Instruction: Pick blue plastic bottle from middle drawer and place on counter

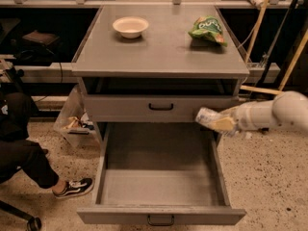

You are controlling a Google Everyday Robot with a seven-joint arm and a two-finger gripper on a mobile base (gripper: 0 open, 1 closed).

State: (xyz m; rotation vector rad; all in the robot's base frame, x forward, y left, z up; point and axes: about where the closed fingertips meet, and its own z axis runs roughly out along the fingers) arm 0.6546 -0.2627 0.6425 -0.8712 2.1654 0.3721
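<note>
The blue plastic bottle (210,118) lies on its side in my gripper (222,122), which is shut on it. They hang in the air in front of the right end of the closed upper drawer, above the right side of the open middle drawer (161,214). The white arm reaches in from the right edge. The middle drawer is pulled fully out and its tray holds nothing. The counter (159,49) is the flat grey cabinet top above.
A white bowl (130,26) stands at the counter's back left and a green snack bag (208,29) at its back right. A seated person's leg and sneaker (72,186) are on the floor at left. Wooden sticks lean at right.
</note>
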